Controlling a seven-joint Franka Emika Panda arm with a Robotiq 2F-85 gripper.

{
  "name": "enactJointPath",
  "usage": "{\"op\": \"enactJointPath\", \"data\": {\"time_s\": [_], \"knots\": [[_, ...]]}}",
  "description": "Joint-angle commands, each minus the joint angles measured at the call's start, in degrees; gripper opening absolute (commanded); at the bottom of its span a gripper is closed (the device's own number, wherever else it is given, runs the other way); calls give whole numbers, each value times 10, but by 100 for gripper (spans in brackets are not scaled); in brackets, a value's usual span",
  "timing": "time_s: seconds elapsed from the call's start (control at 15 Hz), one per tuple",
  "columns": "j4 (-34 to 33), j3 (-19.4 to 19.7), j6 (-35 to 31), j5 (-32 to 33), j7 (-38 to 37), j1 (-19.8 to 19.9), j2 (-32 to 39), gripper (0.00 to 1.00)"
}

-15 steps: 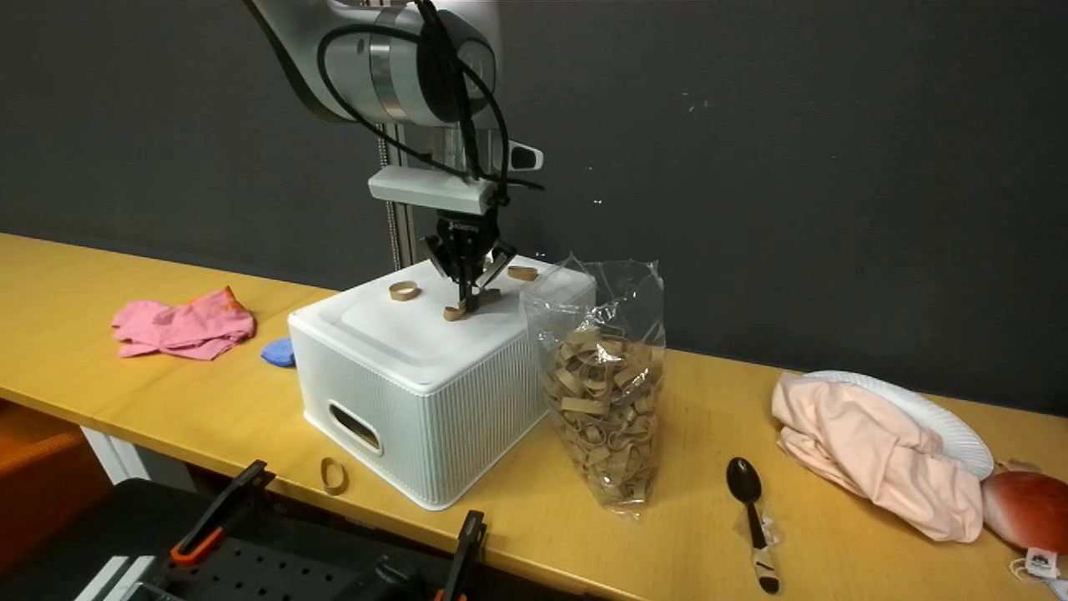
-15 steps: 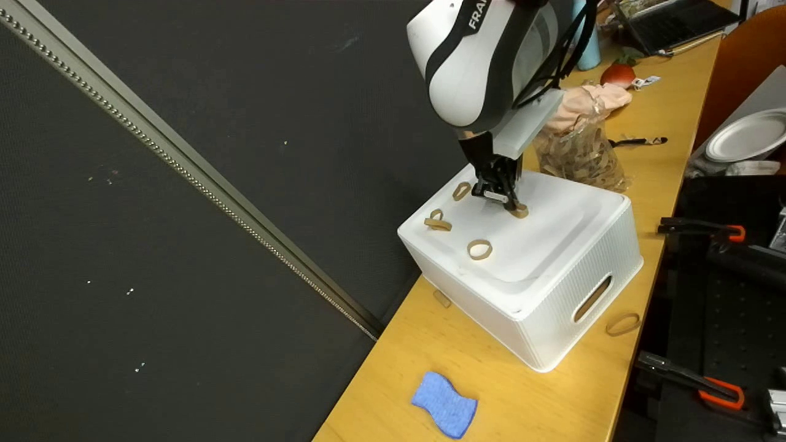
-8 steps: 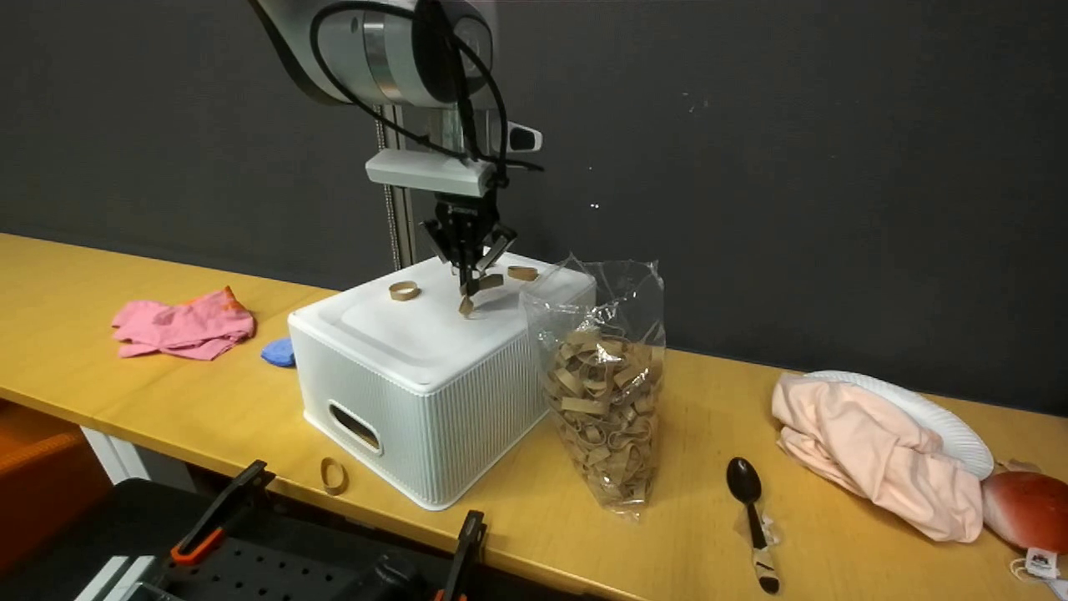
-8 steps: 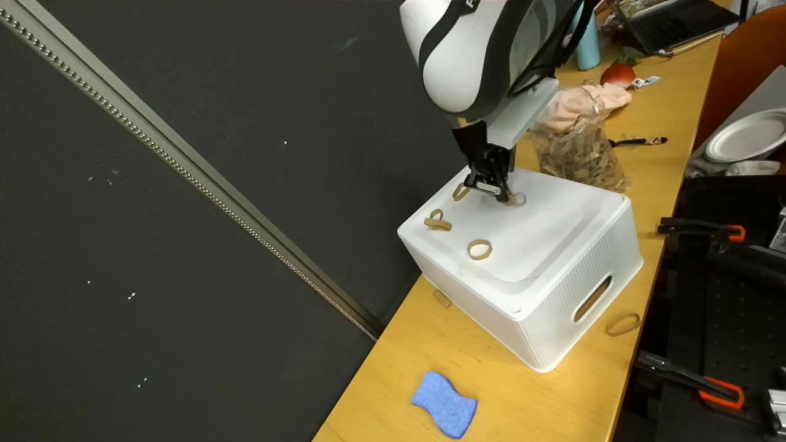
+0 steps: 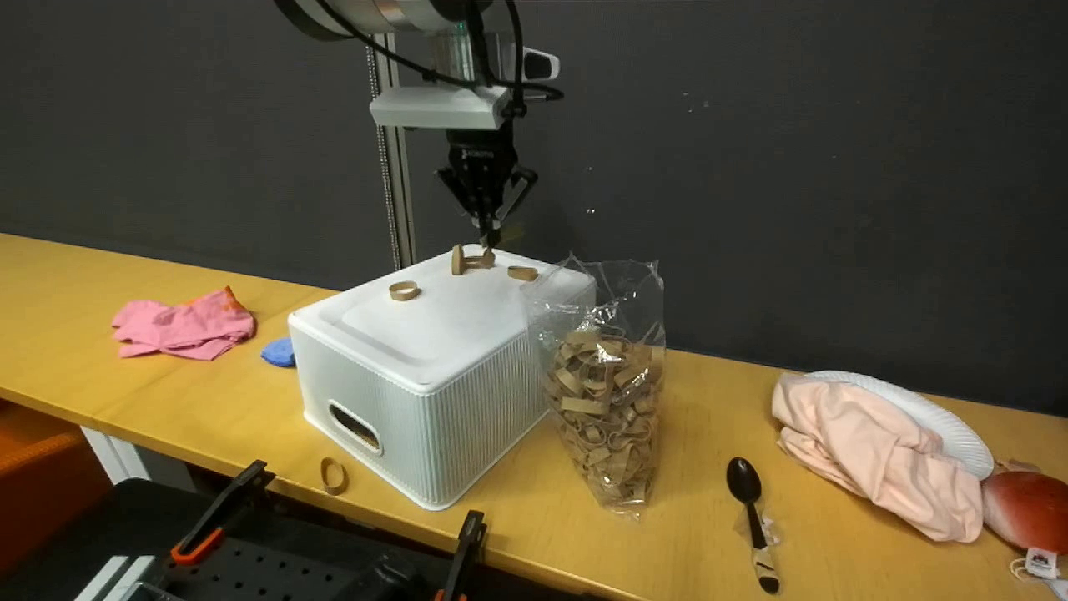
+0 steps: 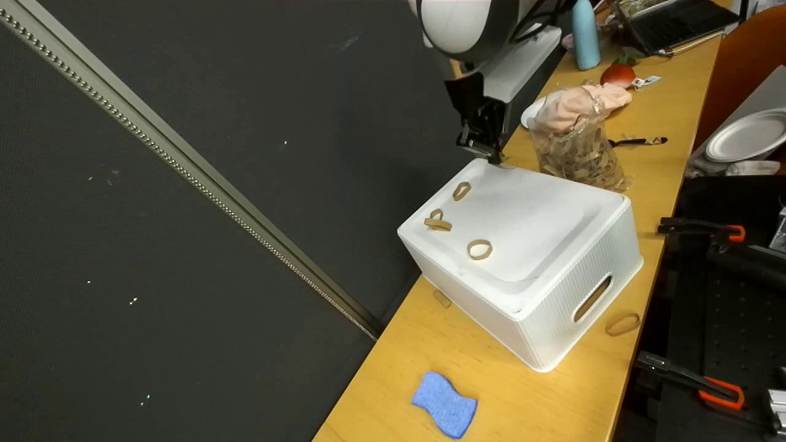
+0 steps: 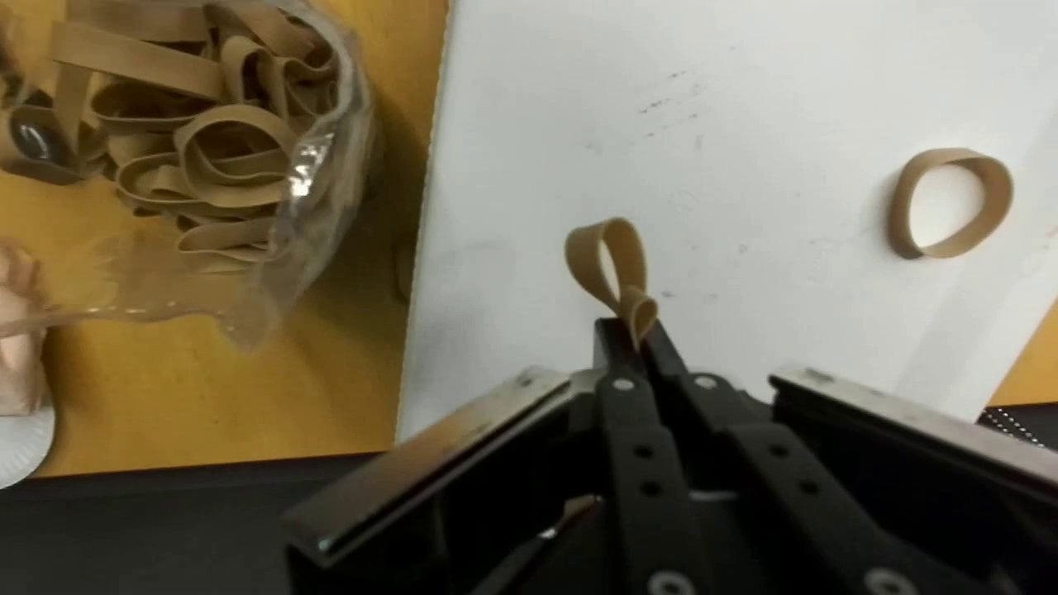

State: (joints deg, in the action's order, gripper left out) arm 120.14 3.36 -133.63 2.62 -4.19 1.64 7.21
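Your gripper [image 7: 635, 335] is pinching a rubber band [image 7: 588, 263].
In the wrist view, another band [image 7: 903, 211] is lying at two o'clock from it.

Lab, likely — robot arm [image 6: 457, 27] above table [image 5: 701, 467], clamps [image 6: 691, 226] at table edge, dark partition [image 5: 793, 184] behind table — laptop [image 6: 683, 23] on table.

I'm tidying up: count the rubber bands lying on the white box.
4: one band nearest the slotted side, another band nearest the bag, two overlapping bands toward the wall; that pair may hide more.
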Motion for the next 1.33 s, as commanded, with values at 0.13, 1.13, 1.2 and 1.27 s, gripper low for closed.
{"op": "enactJointPath", "data": {"time_s": [0.13, 1.13, 1.2, 1.27], "knots": [[66, 17, 46, 33, -23, 20, -100, 1], [79, 53, 32, 23, -16, 76, -72, 1], [69, 54, 29, 19, -15, 76, -63, 1], [62, 55, 25, 17, -14, 76, -55, 1]]}}
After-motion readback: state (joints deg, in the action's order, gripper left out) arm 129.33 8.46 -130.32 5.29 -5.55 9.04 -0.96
